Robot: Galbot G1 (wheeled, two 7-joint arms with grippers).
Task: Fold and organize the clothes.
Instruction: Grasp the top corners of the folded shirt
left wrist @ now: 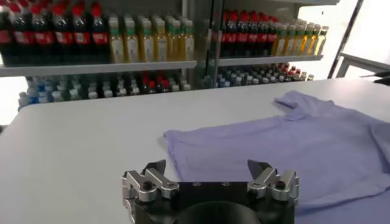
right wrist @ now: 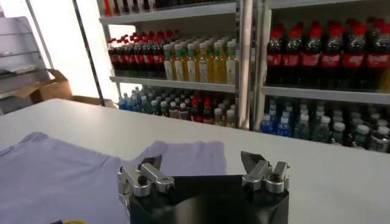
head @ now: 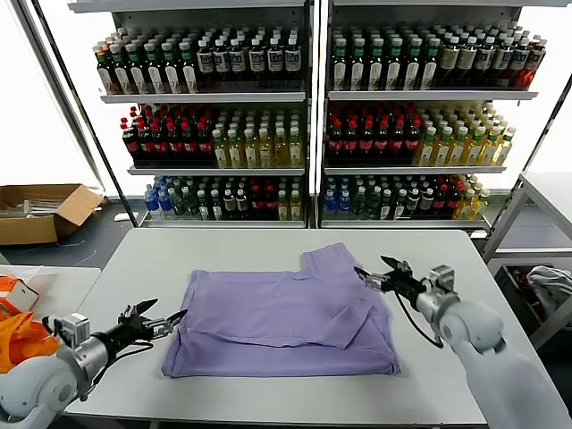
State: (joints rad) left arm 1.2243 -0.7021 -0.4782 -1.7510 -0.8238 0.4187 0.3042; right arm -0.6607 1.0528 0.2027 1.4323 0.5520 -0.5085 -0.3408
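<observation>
- A lavender T-shirt (head: 281, 322) lies plain side up on the pale grey table (head: 134, 268), partly folded, filling the middle of the tabletop from where I stand.
- 1 short sleeve sticks out toward 1 o'clock; another flap of the same fabric is folded diagonally over the body, pointing toward 4 o'clock.
- The left gripper (head: 159, 322) hangs low over the table at 9 o'clock from the shirt, just beside its left edge and not touching the cloth. Its fingers are spread apart and hold nothing.
- In the left wrist view the left gripper (left wrist: 210, 173) shows both fingertips (left wrist: 153, 169) parted, with the shirt showing between them and lying ahead of them.
- The right gripper (head: 380, 273) is at 3 o'clock from the shirt, just off the edge of the sleeve, fingers released and empty.
- In the right wrist view the right gripper (right wrist: 204, 167) also stands wide, with the lavender fabric (right wrist: 73, 176) spread past it on the table.
- Bright orange fabric (head: 22, 340) sits well apart at 9 o'clock, off the main table.
- Behind the table, at 12 o'clock, shelves (head: 313, 94) carry rows of bottles (head: 232, 58).
- A cardboard box (head: 40, 210) rests on the floor toward 10 o'clock.
</observation>
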